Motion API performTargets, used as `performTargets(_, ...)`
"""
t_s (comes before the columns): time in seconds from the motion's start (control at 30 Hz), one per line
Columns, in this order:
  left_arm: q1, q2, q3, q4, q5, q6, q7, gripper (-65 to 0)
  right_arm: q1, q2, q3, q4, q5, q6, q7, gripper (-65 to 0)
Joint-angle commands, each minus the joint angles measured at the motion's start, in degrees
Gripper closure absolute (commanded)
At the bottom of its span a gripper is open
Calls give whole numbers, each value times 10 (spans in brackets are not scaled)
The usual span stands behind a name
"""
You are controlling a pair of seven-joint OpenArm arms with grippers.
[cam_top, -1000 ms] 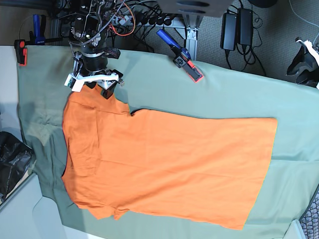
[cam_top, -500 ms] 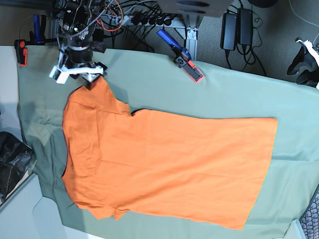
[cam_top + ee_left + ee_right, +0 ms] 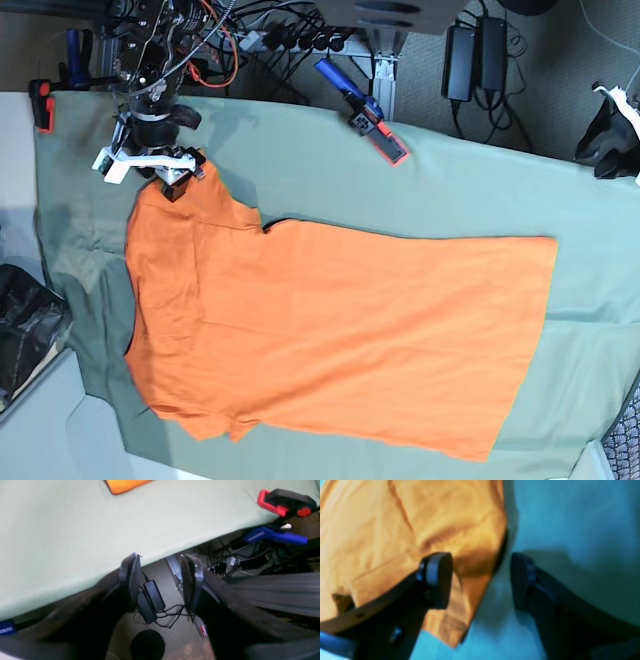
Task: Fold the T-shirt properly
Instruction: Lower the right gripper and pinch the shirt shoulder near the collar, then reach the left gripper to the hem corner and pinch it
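The orange T-shirt (image 3: 330, 320) lies spread flat on the sage-green sheet (image 3: 450, 180), its hem to the right and its sleeves to the left. My right gripper (image 3: 150, 165) is open at the upper sleeve's tip. In the right wrist view the sleeve (image 3: 395, 517) lies under one of the fingers (image 3: 438, 580), and its dark edge runs between the two. My left gripper (image 3: 160, 580) is open and empty, off the table's far right edge over the floor. Only a corner of the shirt (image 3: 125, 485) shows in that view.
A red-and-blue clamp (image 3: 365, 115) grips the sheet's back edge, and another red clamp (image 3: 40, 100) sits at the back left corner. Power bricks and cables (image 3: 470, 55) lie on the floor behind. A black bag (image 3: 25, 330) sits at the left edge.
My right gripper has moved left along the back edge of the upper sleeve to the sleeve's tip. The shirt's body has not moved.
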Motion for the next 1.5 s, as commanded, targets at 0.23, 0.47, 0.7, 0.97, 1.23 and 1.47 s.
performTargets(0.23, -26, -8, -5, 9, 8, 31, -12, -370, -5, -2, -64, 0, 10, 43, -22, -371)
performTargets(0.47, -91, -8, -3, -6, 11, 49, -12, -370, -13, -14, -79, 0, 1, 49, -22, -371)
performTargets(0.7, -200, -8, 47, -133, 5, 56, -11, -370, -22, -14, -79, 0, -11, 53, -21, -371)
performTargets(0.97, -292, 6, 120, -243, -3, 56, -9, -370, -33, -14, -79, 0, -17, 53, -22, -371)
performTargets(1.23, -319, 40, 150, -264, -10, 55, -1, -370, -41, -14, -79, 0, -17, 53, -22, -371)
performTargets(1.47, -323, 69, 162, -264, 6, 55, -8, -370, -41, -14, -79, 0, -17, 53, -22, -371)
